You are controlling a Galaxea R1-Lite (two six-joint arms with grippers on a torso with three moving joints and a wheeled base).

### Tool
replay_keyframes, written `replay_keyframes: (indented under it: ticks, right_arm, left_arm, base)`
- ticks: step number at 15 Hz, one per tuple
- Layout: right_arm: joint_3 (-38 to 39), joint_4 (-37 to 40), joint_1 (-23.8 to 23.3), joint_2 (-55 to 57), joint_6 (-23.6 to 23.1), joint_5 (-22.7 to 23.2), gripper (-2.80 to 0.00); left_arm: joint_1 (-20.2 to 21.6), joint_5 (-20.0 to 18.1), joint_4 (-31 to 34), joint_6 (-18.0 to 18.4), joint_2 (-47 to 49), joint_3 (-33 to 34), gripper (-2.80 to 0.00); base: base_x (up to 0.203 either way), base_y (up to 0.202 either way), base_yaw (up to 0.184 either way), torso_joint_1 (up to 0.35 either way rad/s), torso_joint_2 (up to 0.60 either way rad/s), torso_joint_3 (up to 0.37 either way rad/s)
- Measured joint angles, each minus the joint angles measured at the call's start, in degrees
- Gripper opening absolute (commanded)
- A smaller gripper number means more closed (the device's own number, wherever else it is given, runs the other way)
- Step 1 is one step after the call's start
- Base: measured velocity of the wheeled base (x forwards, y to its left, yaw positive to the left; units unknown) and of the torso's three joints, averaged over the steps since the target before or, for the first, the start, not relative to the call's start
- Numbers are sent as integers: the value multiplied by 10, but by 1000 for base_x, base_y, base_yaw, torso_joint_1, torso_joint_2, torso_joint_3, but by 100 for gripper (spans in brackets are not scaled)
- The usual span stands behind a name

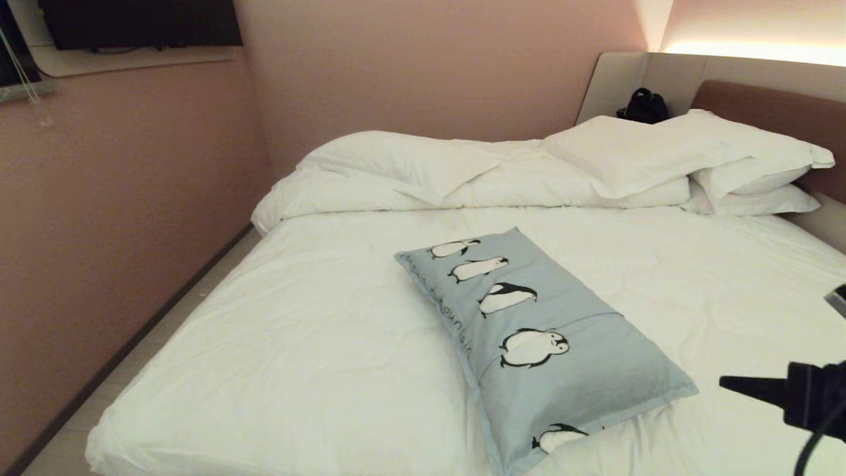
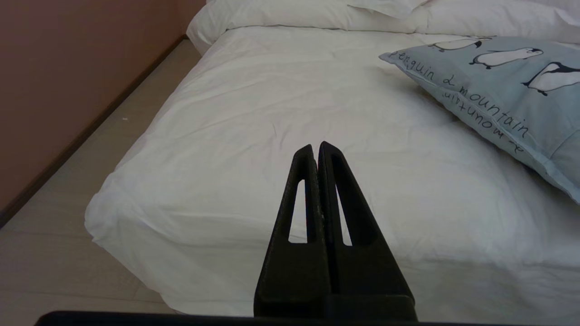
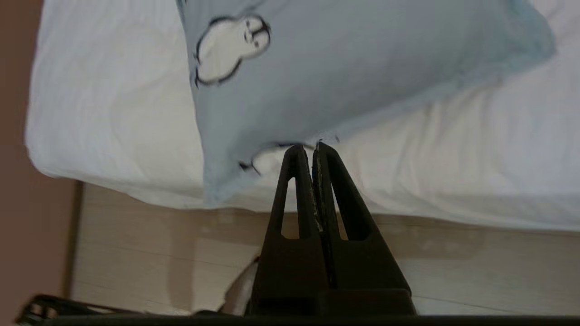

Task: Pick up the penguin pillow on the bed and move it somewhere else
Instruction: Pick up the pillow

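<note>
Light blue cloth printed with black-and-white penguins covers the penguin pillow (image 1: pixel 535 337), which lies flat on the white sheet of the bed (image 1: pixel 297 344), in the near half of the mattress. The pillow sits diagonally: one short end points toward the folded white duvet (image 1: pixel 423 175), the other end reaches the near edge of the bed. Dark cursive lettering runs along the long edge that faces the pink wall (image 1: pixel 125 218). At least three plain white pillows (image 1: pixel 747 165) are stacked at the head of the bed, in front of the brown headboard (image 1: pixel 780 112), and a small black object (image 1: pixel 642 106) rests on the ledge behind them.

In the head view the right hand (image 1: pixel 730 382) comes in from the right border, low, just beside the near corner of the pillow but apart from it. Its fingers are pressed together and pinch nothing. In the right wrist view the right hand's tips are in front of the pillow's near edge, with the pale wooden floor (image 3: pixel 453 271) below the mattress side.

The left hand (image 2: pixel 317 147) shows in its own wrist view, also pressed together and empty, above the near corner of the bed, well apart from the pillow.
</note>
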Motion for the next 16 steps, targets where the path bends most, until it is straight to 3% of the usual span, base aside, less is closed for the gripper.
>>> replay_keyframes:
  ticks: [5,12,13,16]
  right_arm:
    - [-111,-95,-4,209,37,14,-280]
    - [-264,-155,-28,394,32,12,-280]
    - [-277,-155,-30,414,32,11,0]
    - [-298,-155,-33,458,33,10,0]
  left_arm:
    - [0,0,0,0,0,0,-280]
    - [0,0,0,0,0,0,-280]
    - [0,0,0,0,0,0,-280]
    - [0,0,0,0,0,0,-280]
  base:
    - [0,0,0,0,0,0]
    - [0,0,0,0,0,0]
    - [0,0,0,0,0,0]
    - [0,0,0,0,0,0]
